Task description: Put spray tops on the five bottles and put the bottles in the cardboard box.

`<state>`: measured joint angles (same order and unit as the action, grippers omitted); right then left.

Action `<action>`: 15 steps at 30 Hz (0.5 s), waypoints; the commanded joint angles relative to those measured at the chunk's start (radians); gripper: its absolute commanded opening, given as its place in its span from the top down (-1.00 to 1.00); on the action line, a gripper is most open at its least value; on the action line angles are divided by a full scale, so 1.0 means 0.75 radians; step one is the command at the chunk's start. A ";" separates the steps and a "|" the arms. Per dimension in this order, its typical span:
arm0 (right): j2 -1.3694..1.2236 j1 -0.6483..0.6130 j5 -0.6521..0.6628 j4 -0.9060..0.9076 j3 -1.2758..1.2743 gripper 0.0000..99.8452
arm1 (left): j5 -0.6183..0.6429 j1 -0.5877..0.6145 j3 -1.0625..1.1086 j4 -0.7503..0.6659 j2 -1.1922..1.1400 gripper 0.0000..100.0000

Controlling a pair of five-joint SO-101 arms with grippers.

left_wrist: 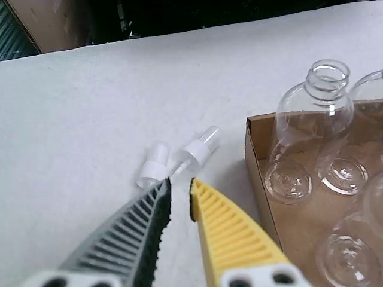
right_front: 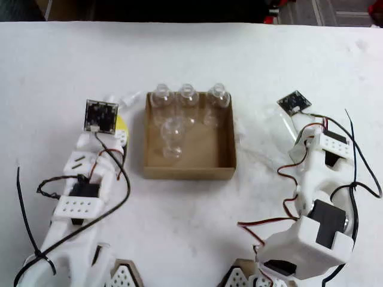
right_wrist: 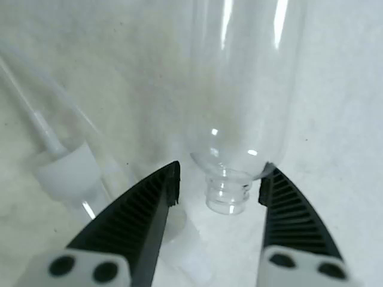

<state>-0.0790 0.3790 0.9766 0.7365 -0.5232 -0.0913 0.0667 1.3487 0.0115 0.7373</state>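
Note:
The cardboard box sits mid-table with several clear, topless bottles standing in it. Two white spray tops lie on the table just left of the box. My left gripper, with grey and yellow fingers, is a little short of them, open by a narrow gap and holding nothing. Right of the box a clear bottle lies on its side. My right gripper is open, its black fingers either side of the bottle's neck. Beside that neck lies a spray top with a dip tube.
In the left wrist view the box's left side is close to the yellow finger. Another white spray part lies under my right gripper. Both arm bases crowd the table's front edge. The far strip of the white table is bare.

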 commanded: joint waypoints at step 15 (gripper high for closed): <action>0.064 0.017 0.008 0.001 0.014 0.82 | 0.006 -0.024 -0.006 -0.029 0.042 0.87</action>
<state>-0.0729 0.3805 0.9766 0.7365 -0.5232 -0.0913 0.0667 1.3487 0.0115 0.7373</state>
